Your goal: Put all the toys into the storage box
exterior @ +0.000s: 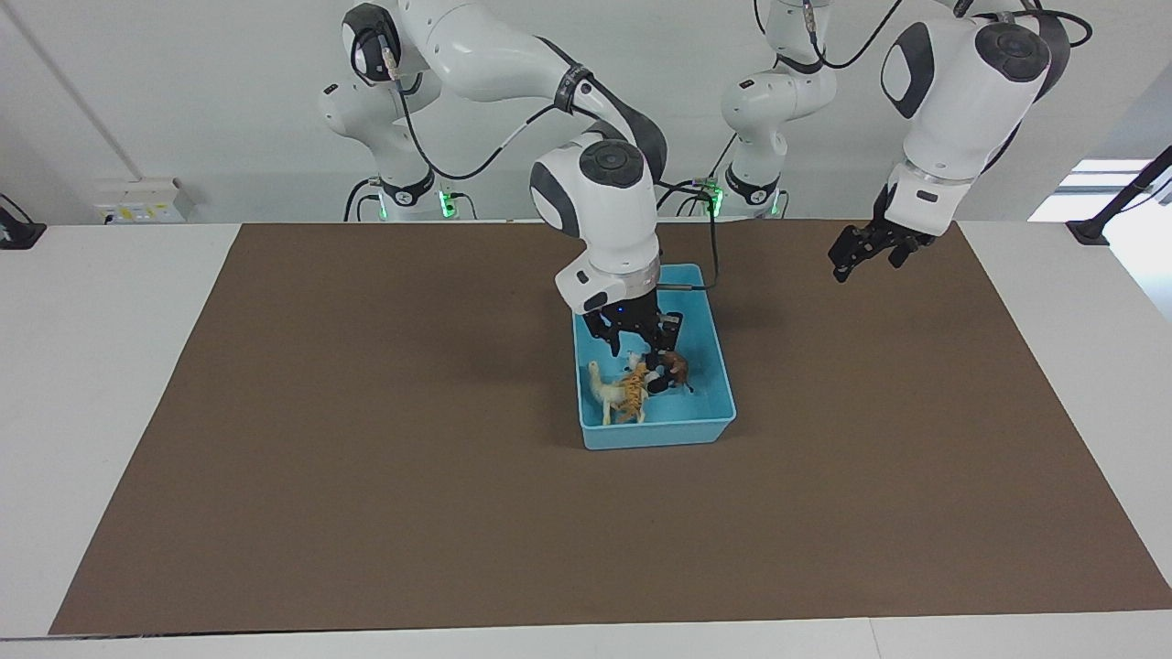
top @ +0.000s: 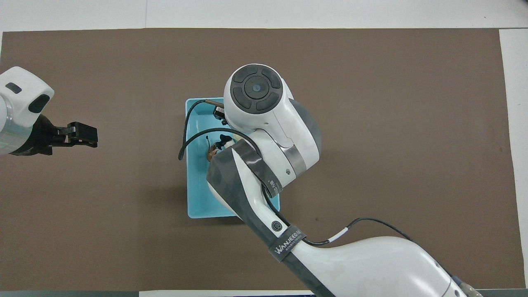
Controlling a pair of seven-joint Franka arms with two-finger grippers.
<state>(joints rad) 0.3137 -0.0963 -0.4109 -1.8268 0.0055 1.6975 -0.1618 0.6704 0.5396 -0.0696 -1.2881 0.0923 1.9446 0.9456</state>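
The light blue storage box (exterior: 659, 436) (top: 197, 194) sits mid-mat. Inside it, the orange tiger (exterior: 631, 393) leans on the cream horse-like toy (exterior: 599, 388). Beside them lie the panda (exterior: 653, 378) and the brown lion (exterior: 677, 367) (top: 210, 154). My right gripper (exterior: 635, 347) hangs open just above the tiger, holding nothing. In the overhead view the right arm covers most of the box and its own gripper. My left gripper (exterior: 863, 257) (top: 88, 136) is open and empty, raised over the bare mat toward the left arm's end.
A brown mat (exterior: 366, 476) covers most of the white table (exterior: 101, 366). A black cable (exterior: 712, 265) loops from the right wrist over the box's rim.
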